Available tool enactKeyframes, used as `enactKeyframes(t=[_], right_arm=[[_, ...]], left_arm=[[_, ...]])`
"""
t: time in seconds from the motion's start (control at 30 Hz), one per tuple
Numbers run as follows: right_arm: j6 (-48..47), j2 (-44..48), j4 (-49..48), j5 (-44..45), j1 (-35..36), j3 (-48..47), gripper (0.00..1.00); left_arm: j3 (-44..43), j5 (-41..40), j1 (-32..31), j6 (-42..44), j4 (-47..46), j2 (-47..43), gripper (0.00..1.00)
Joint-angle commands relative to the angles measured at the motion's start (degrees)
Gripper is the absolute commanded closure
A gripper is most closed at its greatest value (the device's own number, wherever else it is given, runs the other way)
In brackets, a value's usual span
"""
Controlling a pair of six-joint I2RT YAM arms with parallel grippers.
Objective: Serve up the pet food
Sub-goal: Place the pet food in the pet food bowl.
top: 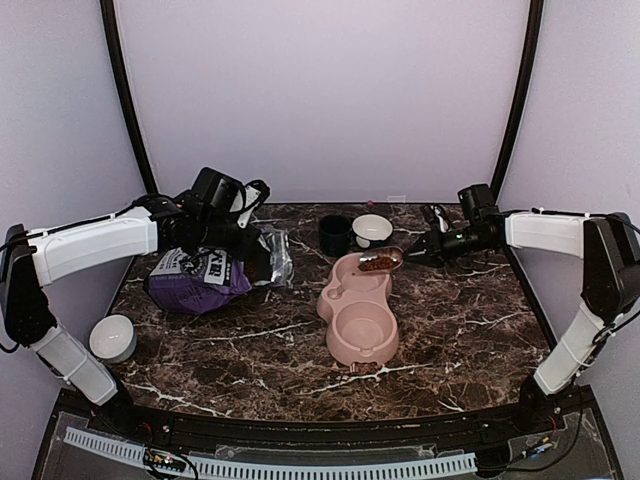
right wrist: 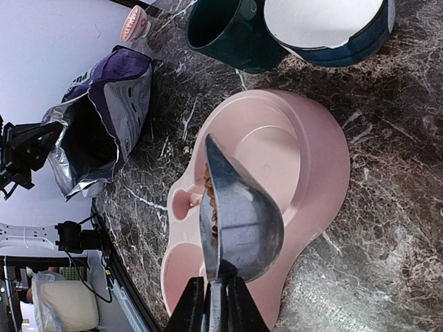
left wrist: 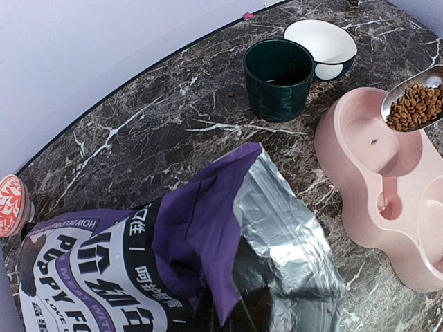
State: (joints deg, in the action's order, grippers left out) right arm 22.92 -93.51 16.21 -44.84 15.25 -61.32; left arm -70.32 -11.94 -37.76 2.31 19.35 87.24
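Note:
The pet food [top: 378, 264] is a small heap of brown kibble in a metal scoop [top: 388, 260], held tilted over the far compartment of the pink double bowl [top: 345, 300]. My right gripper [top: 418, 251] is shut on the scoop's handle; in the right wrist view its fingers [right wrist: 196, 308] clamp the handle below the scoop [right wrist: 242, 221], with kibble [right wrist: 210, 194] showing at the rim. My left gripper [top: 257, 264] is shut on the open mouth of the purple bag [top: 200, 280], which lies on its side. The left wrist view shows the bag [left wrist: 104, 270] and the loaded scoop [left wrist: 415, 104]; its own fingers are hidden.
A dark green cup [top: 335, 235] and a white bowl with a blue outside [top: 372, 230] stand just behind the pink bowl. A small white bowl [top: 112, 338] sits at the table's left edge. The pink bowl's near compartment [top: 362, 333] holds nothing.

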Motion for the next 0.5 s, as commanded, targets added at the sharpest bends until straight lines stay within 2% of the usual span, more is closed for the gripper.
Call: enactKeyframes(t=[0.0, 0.47], right_arm=[[-1.5, 1.8, 0.8, 0.8, -0.1, -2.6, 1.0], [-4.1, 4.1, 4.5, 3.0, -0.1, -4.3, 1.0]], left_arm=[[0.7, -2.0, 1.0, -0.1, -1.0, -3.6, 1.0], [0.8, -1.8, 1.0, -0.2, -1.0, -3.8, 1.0]])
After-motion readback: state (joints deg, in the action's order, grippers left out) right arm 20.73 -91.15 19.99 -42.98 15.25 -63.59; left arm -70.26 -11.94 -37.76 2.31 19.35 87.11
